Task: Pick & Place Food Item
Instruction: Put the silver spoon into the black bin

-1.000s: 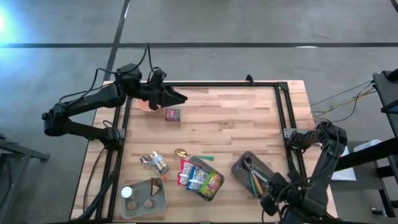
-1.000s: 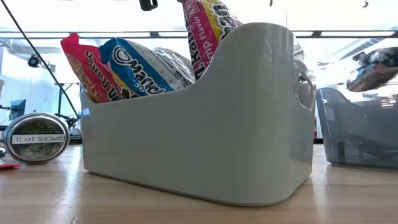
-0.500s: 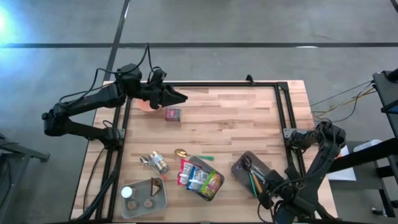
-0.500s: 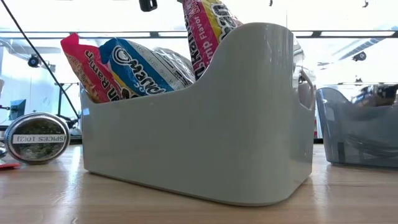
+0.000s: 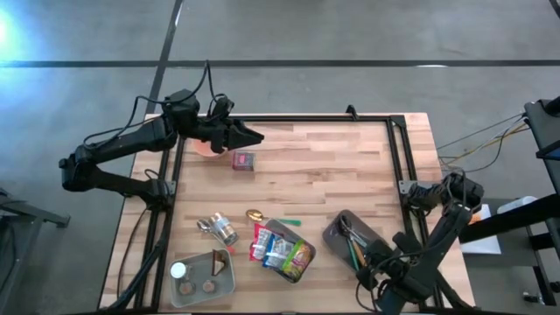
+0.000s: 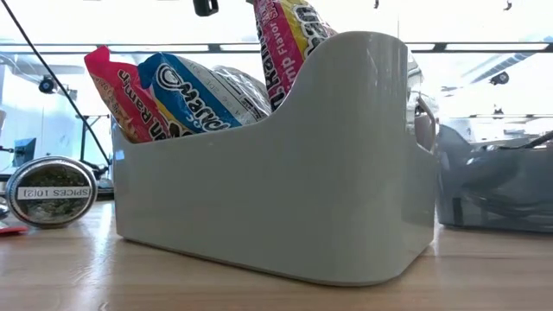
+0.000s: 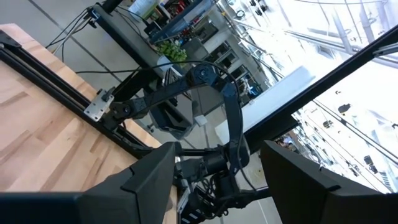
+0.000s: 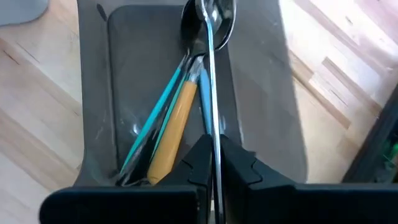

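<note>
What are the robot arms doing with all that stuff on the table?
The right gripper is shut on a spoon and holds it over the grey bin of utensils near the table's front right corner. The left gripper is open and hangs empty over the far left part of the table, near a small red box. Snack packets sit in a grey bin at the front middle.

I'm seeing a pale wood plank table [image 5: 332, 175], matt; glossy foil snack packets [image 6: 186, 91] in a smooth grey plastic bin [image 6: 285, 173]; polished metal spoon [image 8: 210, 25] in a translucent grey plastic tray [image 8: 261, 93].
</note>
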`<action>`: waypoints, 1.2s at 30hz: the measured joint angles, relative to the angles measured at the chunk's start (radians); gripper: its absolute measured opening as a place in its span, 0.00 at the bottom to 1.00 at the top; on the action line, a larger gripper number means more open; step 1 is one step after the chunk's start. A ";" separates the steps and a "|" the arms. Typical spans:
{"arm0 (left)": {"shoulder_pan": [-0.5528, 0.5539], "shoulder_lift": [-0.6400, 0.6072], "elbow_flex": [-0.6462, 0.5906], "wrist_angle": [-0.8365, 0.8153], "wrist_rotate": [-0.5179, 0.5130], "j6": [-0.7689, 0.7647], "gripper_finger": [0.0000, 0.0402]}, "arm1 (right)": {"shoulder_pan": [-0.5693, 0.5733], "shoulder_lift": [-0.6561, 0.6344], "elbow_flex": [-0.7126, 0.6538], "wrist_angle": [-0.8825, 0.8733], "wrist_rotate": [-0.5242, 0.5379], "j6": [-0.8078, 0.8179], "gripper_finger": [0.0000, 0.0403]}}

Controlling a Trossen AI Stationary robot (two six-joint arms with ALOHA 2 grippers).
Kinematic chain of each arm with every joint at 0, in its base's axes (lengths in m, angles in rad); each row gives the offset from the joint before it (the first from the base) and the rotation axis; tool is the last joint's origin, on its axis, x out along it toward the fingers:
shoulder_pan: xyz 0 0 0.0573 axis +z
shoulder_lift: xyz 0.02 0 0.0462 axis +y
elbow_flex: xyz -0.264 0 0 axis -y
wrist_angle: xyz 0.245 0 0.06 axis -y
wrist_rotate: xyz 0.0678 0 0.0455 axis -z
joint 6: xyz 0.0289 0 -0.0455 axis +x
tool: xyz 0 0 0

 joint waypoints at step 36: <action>0.000 0.000 0.000 0.000 -0.004 0.003 0.60 | -0.055 0.093 -0.022 0.170 -0.022 -0.290 0.03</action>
